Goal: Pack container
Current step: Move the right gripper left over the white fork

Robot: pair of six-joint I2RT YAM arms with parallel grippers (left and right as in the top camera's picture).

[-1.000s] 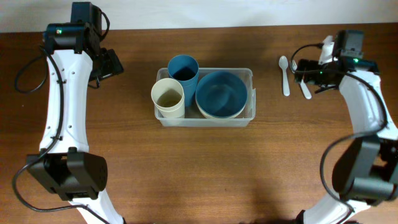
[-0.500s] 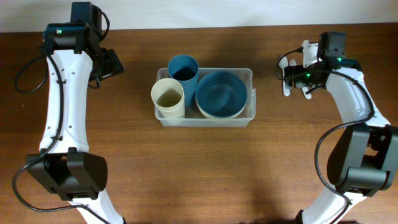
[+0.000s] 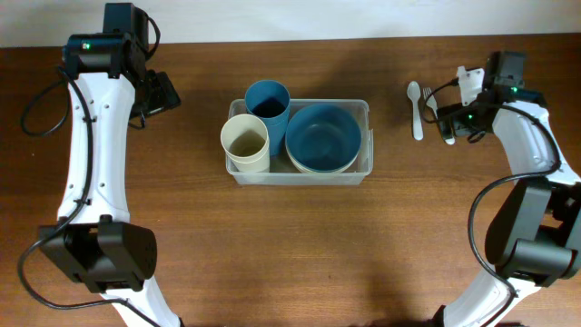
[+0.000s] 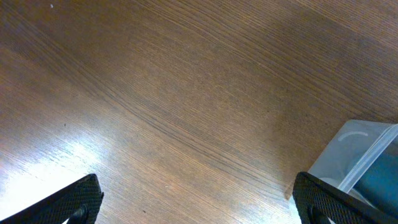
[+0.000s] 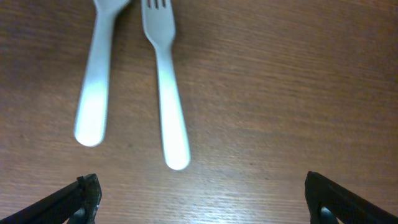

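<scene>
Presently the right gripper (image 5: 202, 198) is hovering over the fork (image 5: 166, 93) and the spoon (image 5: 96, 81), its fingers standing wide apart and holding nothing; both utensils are lying just beside each other on the table (image 3: 300, 245), handles pointing toward the wrist. The step in hand is judged to be picking up the fork; the jaws should be shifting left until they are straddling that handle alone, then lowering right to the wood, since a thin flat handle is inviting a slip and the spoon is sitting close enough to be caught. The container (image 3: 300, 178) is sitting mid-table, well apart from the utensils, holding two cups and a bowl. The left gripper (image 3: 162, 94) is hanging at the far left, fingers wide, empty.
</scene>
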